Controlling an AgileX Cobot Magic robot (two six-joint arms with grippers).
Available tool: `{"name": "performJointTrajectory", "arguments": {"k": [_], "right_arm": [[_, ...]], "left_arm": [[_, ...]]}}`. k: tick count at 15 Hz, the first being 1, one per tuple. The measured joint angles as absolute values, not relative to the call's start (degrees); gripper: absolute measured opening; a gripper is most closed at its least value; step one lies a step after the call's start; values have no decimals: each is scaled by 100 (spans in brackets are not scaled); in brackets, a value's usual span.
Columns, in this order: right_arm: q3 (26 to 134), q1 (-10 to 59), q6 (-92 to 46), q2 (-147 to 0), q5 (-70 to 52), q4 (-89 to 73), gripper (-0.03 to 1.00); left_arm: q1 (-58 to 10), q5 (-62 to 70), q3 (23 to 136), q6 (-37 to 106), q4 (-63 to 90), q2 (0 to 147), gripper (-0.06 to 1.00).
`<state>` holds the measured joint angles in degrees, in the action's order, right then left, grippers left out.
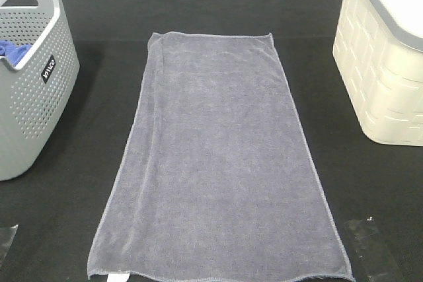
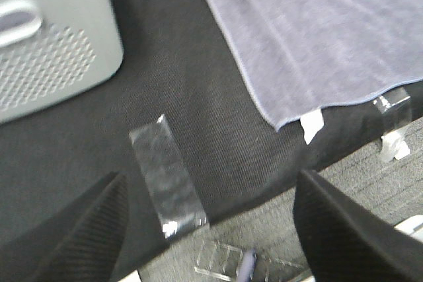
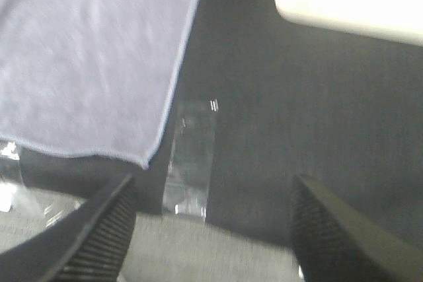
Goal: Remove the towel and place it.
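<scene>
towel (image 1: 221, 163) lies flat on bench (image 1: 99, 84), between grey basket (image 1: 30, 77) and cream bin (image 1: 383, 64). left claw (image 2: 211, 229) and right claw (image 3: 211, 229) open, empty. risk: one-corner pinch drags towel, snags tape (image 2: 168, 176).

Black table (image 1: 218, 4) — towel (image 1: 218, 163), two baskets (image 1: 30, 77)
</scene>
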<state>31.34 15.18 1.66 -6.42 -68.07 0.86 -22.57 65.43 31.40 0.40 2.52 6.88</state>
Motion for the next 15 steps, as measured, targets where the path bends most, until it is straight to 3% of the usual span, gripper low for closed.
{"name": "performJointTrajectory", "arguments": {"k": [15], "right_arm": [[2893,1518,-126,-613,-6142,-69,63]], "left_arm": [[-2257,6045,2951,590,561,688,68]]}}
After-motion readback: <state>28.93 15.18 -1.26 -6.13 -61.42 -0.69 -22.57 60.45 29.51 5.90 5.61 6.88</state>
